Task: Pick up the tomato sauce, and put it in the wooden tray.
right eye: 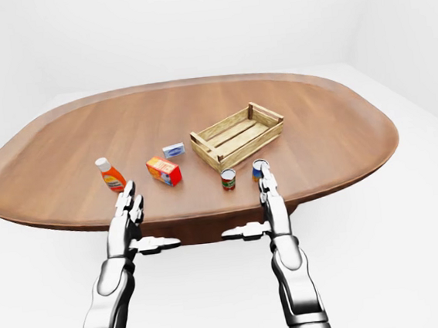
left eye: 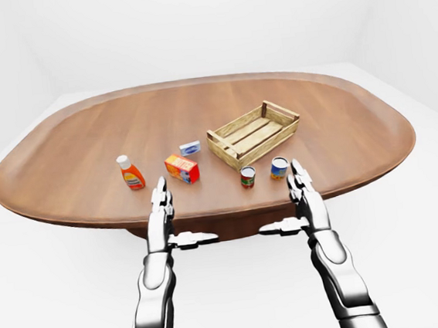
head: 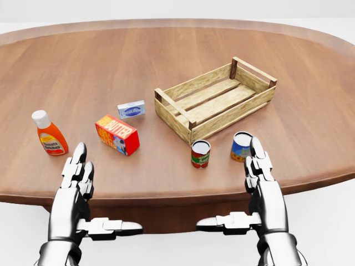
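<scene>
The tomato sauce (head: 200, 153) is a small can with a red and green label, upright on the wooden table (head: 166, 61) near its lower edge in the head view. The wooden tray (head: 216, 100), a slatted crate with nothing in it, lies just above and to the right of the can. My right hand (head: 260, 172) is open, fingers stretched flat, hovering over the table edge to the can's right. My left hand (head: 77, 177) is open too, far to the can's left. Neither hand touches anything.
A blue and yellow can (head: 241, 146) stands right beside my right fingertips, between them and the tray. A red box (head: 117, 134), a small blue box (head: 131, 109) and an orange bottle (head: 49, 133) stand left of the tray. White floor surrounds the oval table.
</scene>
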You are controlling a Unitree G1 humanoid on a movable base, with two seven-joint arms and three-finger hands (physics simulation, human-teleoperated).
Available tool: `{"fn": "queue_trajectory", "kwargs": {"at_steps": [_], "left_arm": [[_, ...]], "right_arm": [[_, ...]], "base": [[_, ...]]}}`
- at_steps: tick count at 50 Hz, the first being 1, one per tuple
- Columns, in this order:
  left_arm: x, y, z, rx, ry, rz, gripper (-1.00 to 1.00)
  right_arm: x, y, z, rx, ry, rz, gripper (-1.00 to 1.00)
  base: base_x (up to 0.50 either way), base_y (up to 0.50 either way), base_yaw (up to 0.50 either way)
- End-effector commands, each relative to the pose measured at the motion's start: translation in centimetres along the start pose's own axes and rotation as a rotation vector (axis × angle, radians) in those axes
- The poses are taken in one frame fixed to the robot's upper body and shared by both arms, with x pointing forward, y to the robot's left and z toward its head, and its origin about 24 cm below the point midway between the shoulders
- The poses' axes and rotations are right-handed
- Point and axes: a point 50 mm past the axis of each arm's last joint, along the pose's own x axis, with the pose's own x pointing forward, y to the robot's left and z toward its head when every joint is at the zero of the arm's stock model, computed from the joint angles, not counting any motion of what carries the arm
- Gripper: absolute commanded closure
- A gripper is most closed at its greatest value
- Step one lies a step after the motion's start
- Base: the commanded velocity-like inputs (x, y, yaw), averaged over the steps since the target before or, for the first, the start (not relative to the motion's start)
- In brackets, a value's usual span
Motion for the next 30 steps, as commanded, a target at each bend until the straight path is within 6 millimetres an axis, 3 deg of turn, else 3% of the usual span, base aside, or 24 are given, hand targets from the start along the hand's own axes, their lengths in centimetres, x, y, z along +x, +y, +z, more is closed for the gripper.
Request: {"fn": "queue_trajectory", "kwargs": {"at_steps": [1,17,30], "left_arm": [[-0.1,0.5,-0.1,0.005,0.01,-0.003,-1.0],[-0.2,0.7,0.9,0.029,0.012,0.01,-1.0],[-0.6,1.0,4.9,0.045,-0.157,0.016,-1.0]], "right_arm": [[0.0,-0.8,0.4,-0.005,-0.002,-0.002,-1.0],[0.1,-0.9,1.1,-0.015,-0.002,-0.003,-1.0],[-0.4,-0.8,6.6,-0.028,-0.232,0.0,-1.0]], "base": [[0.0,0.0,0.0],[0.0,0.0,0.0],[0.0,0.0,0.0]]}}
